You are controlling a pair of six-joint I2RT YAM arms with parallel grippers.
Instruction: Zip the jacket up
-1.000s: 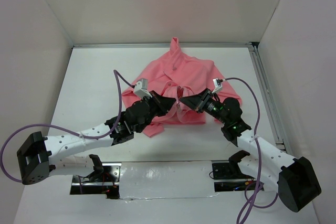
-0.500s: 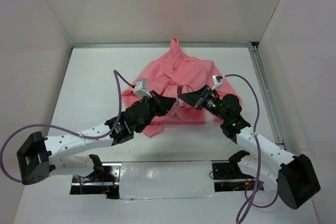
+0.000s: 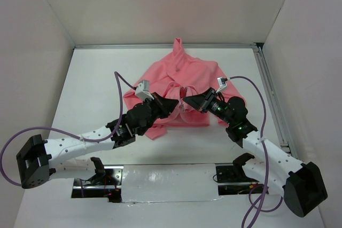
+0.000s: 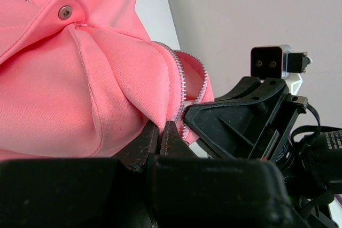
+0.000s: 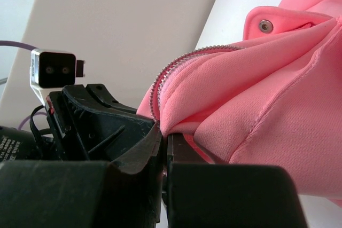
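The salmon-pink jacket lies bunched at the middle of the white table, hood toward the back. My left gripper is shut on the jacket's front edge beside the zipper teeth, and the jacket fills the left of that view. My right gripper is shut on the opposite front edge, just under the zipper teeth of the jacket. The two grippers face each other, almost touching, with the lifted fabric between them. The zipper slider is not visible.
White walls enclose the table on three sides. A metal rail runs along the right edge. Purple cables arc off both wrists. A taped strip lies at the near edge between the arm bases.
My right gripper has stayed nearly still, holding its jacket edge. The left gripper has stayed nearly still, holding its edge.
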